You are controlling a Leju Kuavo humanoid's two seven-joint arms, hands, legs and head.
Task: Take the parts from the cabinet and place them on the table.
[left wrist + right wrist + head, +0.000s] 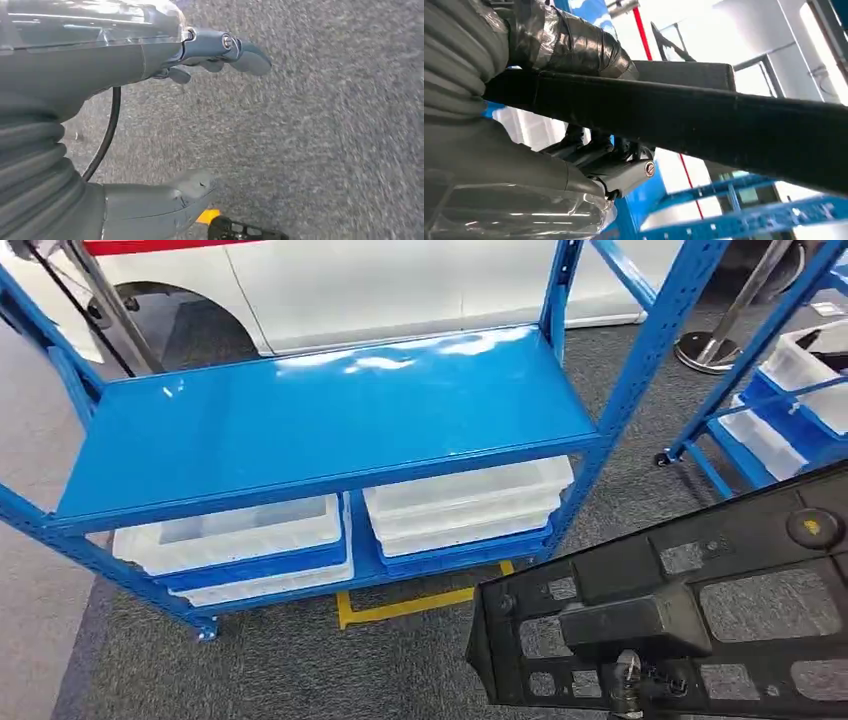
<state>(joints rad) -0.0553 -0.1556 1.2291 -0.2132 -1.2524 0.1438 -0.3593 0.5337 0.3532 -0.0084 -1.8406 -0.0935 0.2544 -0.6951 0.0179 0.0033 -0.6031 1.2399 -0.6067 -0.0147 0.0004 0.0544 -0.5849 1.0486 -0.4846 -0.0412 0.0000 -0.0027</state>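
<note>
A flat black plastic part (pixel 690 610) with cut-out openings hangs at the lower right of the head view, above the grey carpet. My right hand (pixel 574 165) grips it: the taped thumb (pixel 569 45) lies on one face of the part (pixel 724 120) and the fingers press the other face. In the head view the part hides nearly all of that hand. My left hand (pixel 150 60) hangs over the carpet with thumb and fingers apart and nothing in it. A corner of the black part (pixel 245 232) shows beyond its thumb.
A blue steel rack (pixel 330 420) stands ahead with a bare top shelf. White bins (pixel 240 535) (pixel 465 500) sit on its lower shelf. A second blue rack with white bins (pixel 790 400) stands at the right. Yellow tape (pixel 400 605) marks the floor; a white car is behind.
</note>
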